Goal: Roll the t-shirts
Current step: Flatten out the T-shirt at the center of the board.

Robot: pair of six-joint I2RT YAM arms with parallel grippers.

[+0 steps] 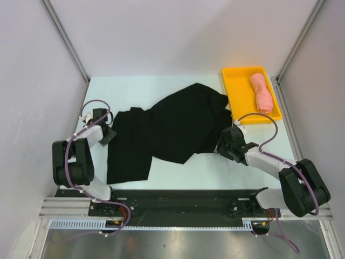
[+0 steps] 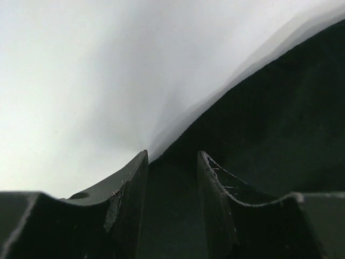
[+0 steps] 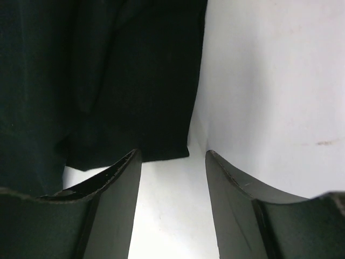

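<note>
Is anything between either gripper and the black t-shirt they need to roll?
Nothing visible. The left gripper sits at the black t-shirt's left edge, cloth between its open jaws. The right gripper, open, faces a shirt corner across bare table.

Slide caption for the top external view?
Left gripper and right gripper flank a crumpled black cloth t-shirt; a rolled salmon-pink t-shirt lies in the yellow plastic tray.

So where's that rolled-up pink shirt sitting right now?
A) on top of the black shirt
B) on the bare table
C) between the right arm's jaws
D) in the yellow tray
D: the pink roll lies inside the yellow tray at the table's far right corner.
</note>
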